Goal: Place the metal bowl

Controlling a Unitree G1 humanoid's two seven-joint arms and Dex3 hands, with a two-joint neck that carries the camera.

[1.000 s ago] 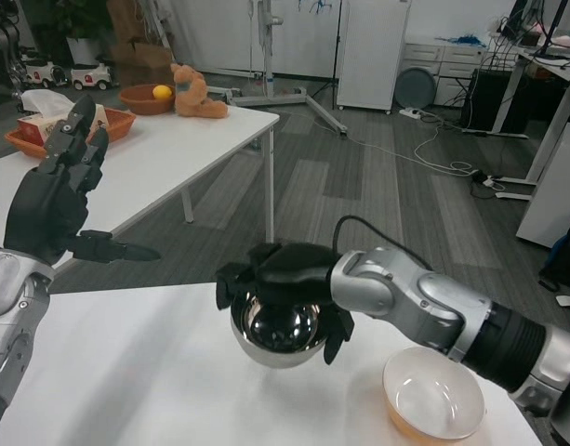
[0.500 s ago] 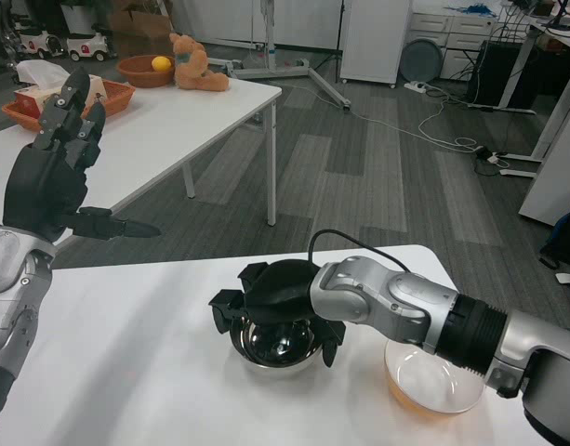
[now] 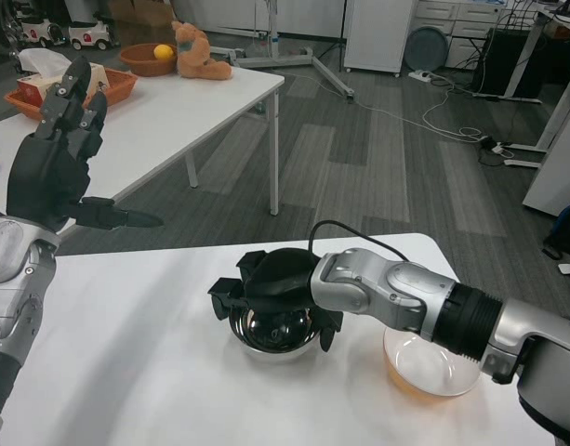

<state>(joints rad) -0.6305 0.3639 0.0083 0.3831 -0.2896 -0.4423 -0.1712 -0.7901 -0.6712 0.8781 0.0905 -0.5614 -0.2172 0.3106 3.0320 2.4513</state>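
With the left hand [image 3: 52, 172] raised, released and holding nothing, keep the right hand [image 3: 277, 279] grasping the shiny round metal bowl [image 3: 273, 333] from above until it sits flat on the white tabletop [image 3: 126, 372], just beside the cream-lined orange bowl [image 3: 430, 364], then release straight upward.

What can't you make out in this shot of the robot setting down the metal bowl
- Head view: the inside of the metal bowl is hidden by the right hand spread over its rim.
- Whether the bowl rests fully on the white table cannot be told; its base is too dark.
- The orange bowl is partly covered by the right forearm.
- The tissue box in the far tray is partly hidden by the left hand.
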